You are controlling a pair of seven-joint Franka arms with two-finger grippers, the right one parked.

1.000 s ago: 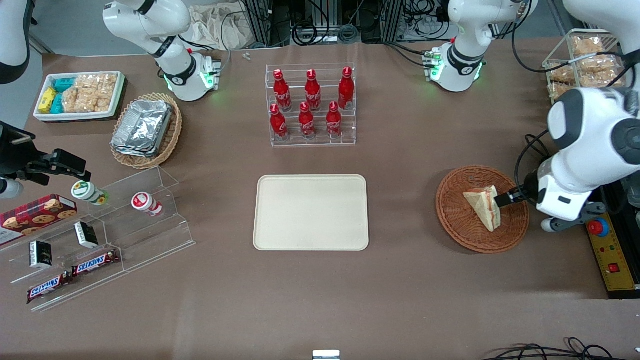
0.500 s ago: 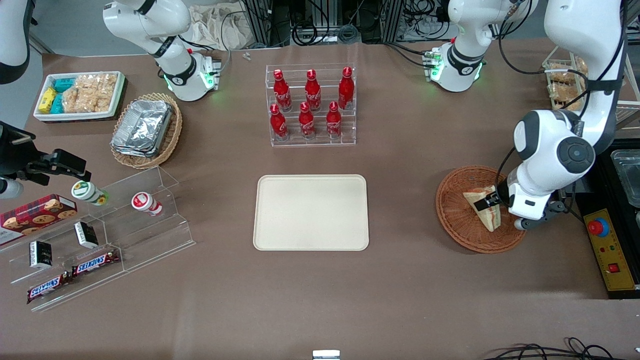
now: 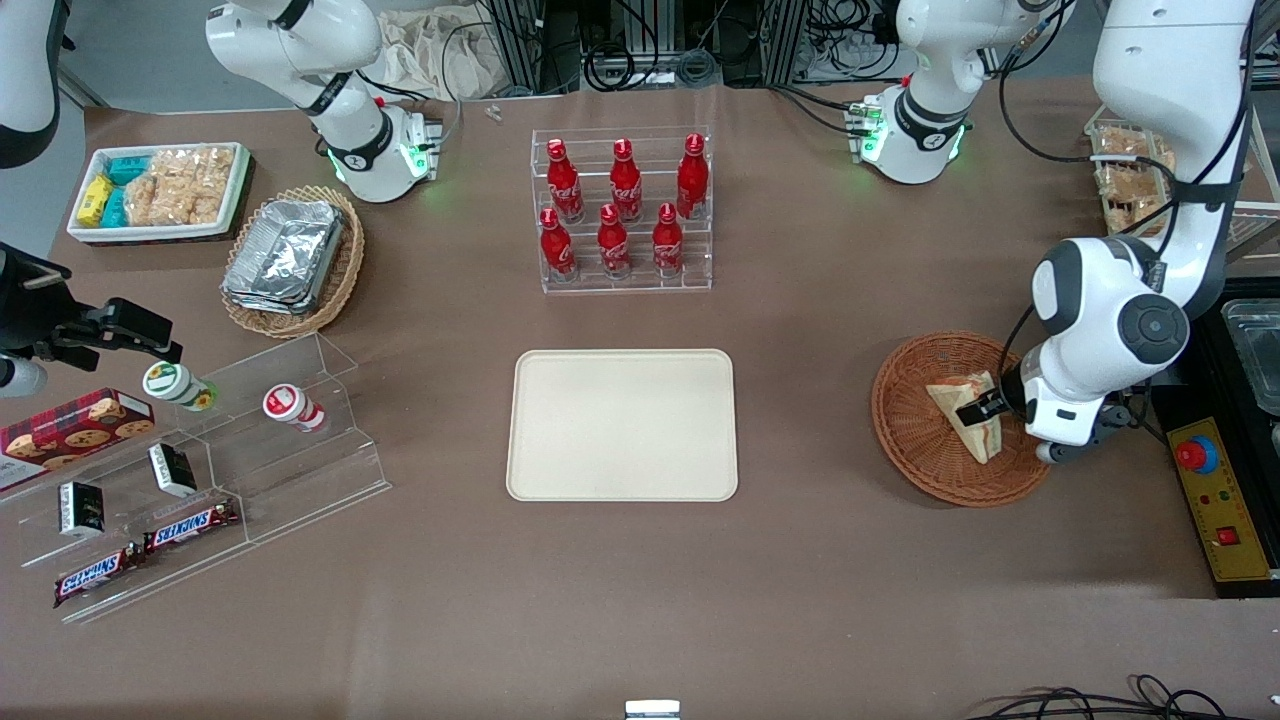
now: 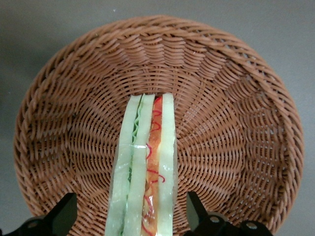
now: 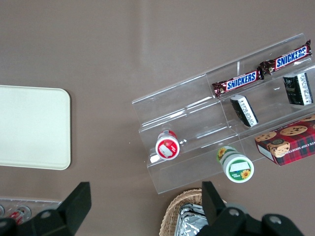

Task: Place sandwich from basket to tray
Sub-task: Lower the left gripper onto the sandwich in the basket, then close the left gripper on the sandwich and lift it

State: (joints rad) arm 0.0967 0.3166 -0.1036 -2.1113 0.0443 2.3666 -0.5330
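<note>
tool (image 3: 973, 410) at sandwich (image 3: 962, 421) | sandwich in basket (image 3: 910, 430) | tray (image 3: 622, 425) bare

The sandwich (image 3: 962, 415) lies in the basket (image 3: 915, 440) toward the working arm's end of the worktop (image 3: 800, 560); the gripper (image 4: 132, 216) is still above it, fingers apart; the tray (image 3: 622, 425) sits mid-worktop

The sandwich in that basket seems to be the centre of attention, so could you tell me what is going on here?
The left arm has its gripper still above the basket, fingers open over the sandwich, which stands on edge. It has not closed on it, and the sandwich rests in the basket. The tray in the middle of the table has nothing on it, so the move has not been made yet.
</note>
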